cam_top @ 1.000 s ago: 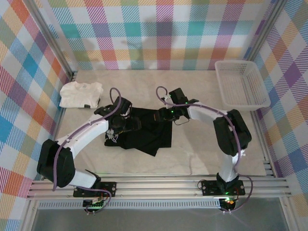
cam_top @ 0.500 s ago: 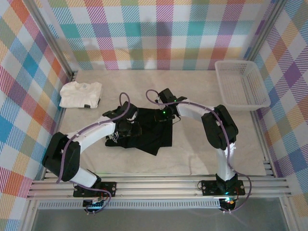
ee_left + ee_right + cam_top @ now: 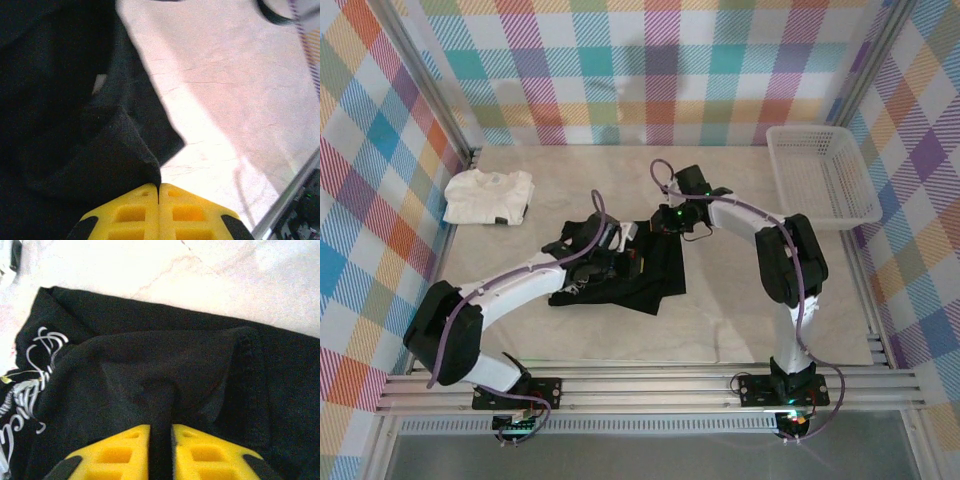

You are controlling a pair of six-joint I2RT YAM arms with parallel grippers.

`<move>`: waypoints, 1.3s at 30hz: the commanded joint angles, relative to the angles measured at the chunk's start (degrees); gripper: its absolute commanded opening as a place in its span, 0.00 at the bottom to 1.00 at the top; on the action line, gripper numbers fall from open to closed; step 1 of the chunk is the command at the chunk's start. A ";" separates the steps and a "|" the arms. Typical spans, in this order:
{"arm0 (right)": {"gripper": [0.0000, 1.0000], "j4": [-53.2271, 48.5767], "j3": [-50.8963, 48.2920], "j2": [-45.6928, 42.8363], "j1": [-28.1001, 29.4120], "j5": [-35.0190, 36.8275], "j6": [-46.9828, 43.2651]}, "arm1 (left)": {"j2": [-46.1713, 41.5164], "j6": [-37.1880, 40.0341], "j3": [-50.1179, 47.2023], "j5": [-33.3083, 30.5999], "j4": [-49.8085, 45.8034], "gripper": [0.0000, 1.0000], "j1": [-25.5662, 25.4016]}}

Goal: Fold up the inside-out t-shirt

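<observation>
The inside-out t-shirt point(image 3: 655, 282) is matt black cloth, softly creased, with a pale print point(image 3: 25, 385). The table point(image 3: 740, 300) under it looks smooth, marbled and faintly glossy.

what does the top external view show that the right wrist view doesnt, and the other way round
Top external: the white folded t-shirt, the white basket, the left arm and the right arm. Right wrist, close detail: a white script print, a stitched seam, and a fold pinched between the right gripper's yellow fingers. Shared: the black t-shirt on the pale table.
</observation>
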 commanded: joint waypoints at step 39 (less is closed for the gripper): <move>0.26 -9.84 -14.92 -13.26 9.64 14.53 -10.00 | 0.69 -2.40 -0.96 -11.91 -14.17 0.77 10.98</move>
